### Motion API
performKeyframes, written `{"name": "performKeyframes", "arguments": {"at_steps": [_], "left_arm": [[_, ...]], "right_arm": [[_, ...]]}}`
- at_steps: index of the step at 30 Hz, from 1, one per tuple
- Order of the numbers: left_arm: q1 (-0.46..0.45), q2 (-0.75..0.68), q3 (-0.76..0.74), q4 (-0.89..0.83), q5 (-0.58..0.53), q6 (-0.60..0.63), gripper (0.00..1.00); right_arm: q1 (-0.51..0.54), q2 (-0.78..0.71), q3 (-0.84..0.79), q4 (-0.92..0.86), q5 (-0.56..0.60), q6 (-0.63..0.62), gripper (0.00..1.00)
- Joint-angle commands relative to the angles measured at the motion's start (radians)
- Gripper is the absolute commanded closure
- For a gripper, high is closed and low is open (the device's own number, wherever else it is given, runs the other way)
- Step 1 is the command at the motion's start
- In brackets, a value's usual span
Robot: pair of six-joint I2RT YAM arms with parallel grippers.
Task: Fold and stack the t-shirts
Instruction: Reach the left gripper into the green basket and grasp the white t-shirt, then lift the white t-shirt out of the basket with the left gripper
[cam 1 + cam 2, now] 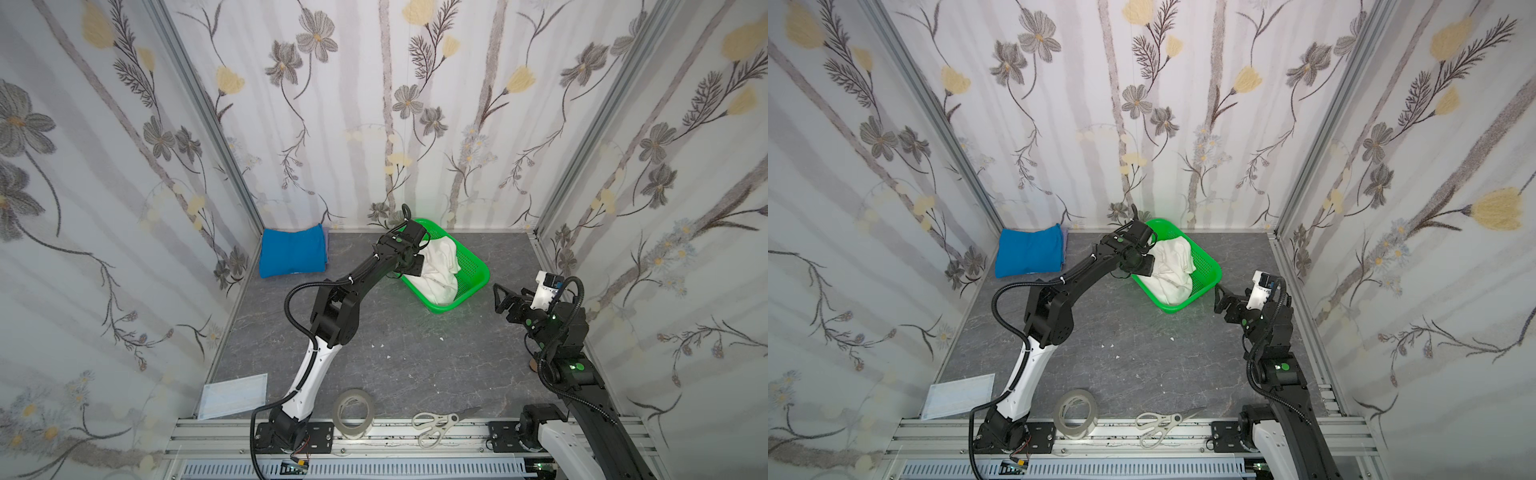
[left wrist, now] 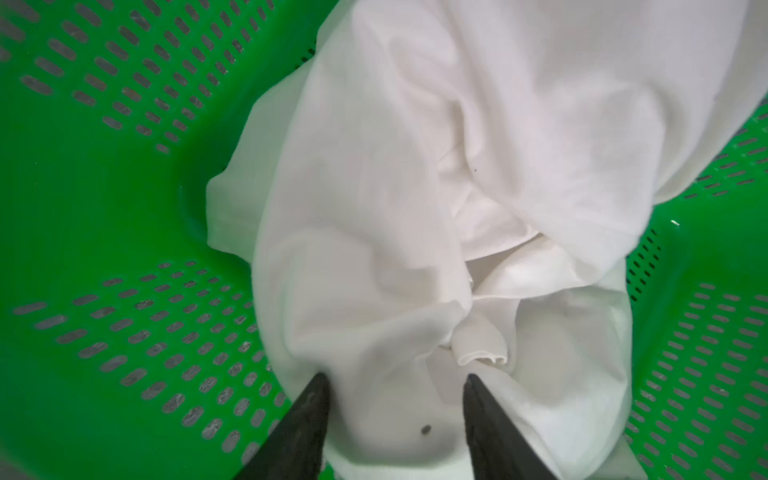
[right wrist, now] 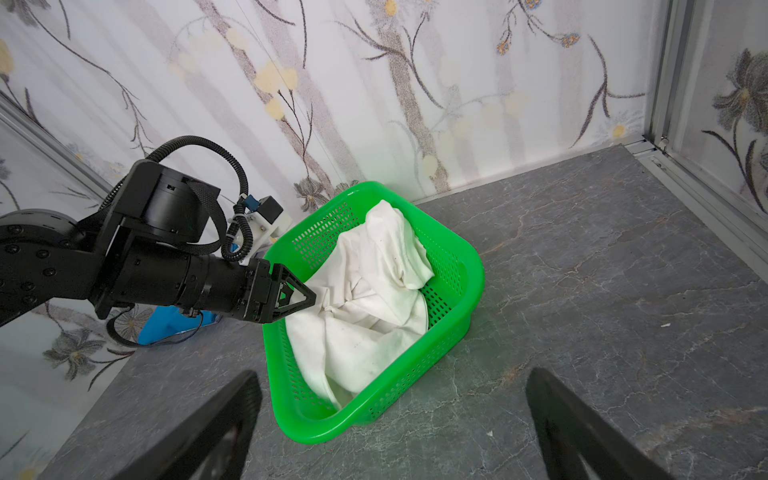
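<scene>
Fingertips point(image 2: 307, 415) of the left gripper point(image 2: 395, 376) straddle a fold of the white t-shirt point(image 2: 415, 166), jaws part-way in; whether a grip is made cannot be told. Step in hand, as judged: taking this crumpled shirt out of the green basket point(image 1: 471, 266), which shows nothing else inside. Right gripper point(image 1: 498, 299) hovers spread and empty beside the basket. Next move calls for a firm pinch, then a lift clear of the rim. Blue t-shirt point(image 1: 293, 251) lies folded at the far left corner of the table point(image 1: 415, 353).
</scene>
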Motion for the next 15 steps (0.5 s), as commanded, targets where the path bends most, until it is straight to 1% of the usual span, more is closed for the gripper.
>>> {"name": "performKeyframes", "arguments": {"at_steps": [1,3,4,6,10,12,15], "left_arm": [[-0.005,0.009,0.013,-0.065,-0.03,0.009,0.78],[-0.004,0.001,0.034,-0.062,-0.007,0.0,0.99],[-0.006,-0.01,0.041,-0.054,0.014,-0.002,1.0],[-0.01,-0.044,0.046,-0.022,0.049,0.0,1.0],[-0.012,-0.141,0.061,0.051,0.153,-0.001,1.0],[-0.011,-0.189,0.071,0.082,0.179,0.0,1.0],[-0.009,-0.236,0.126,0.082,0.196,0.004,1.0]], "right_arm": [[0.001,0.017,0.009,-0.005,-0.026,-0.004,0.0],[0.002,0.025,0.009,0.001,-0.032,-0.004,0.0],[0.001,0.03,0.007,0.002,-0.032,-0.004,0.0],[0.0,0.04,0.007,0.007,-0.039,-0.004,0.0],[0.001,0.062,0.007,0.012,-0.059,-0.004,0.0],[0.0,0.069,0.004,0.018,-0.064,-0.001,0.0],[0.001,0.076,0.003,0.025,-0.074,0.003,0.0]]}}
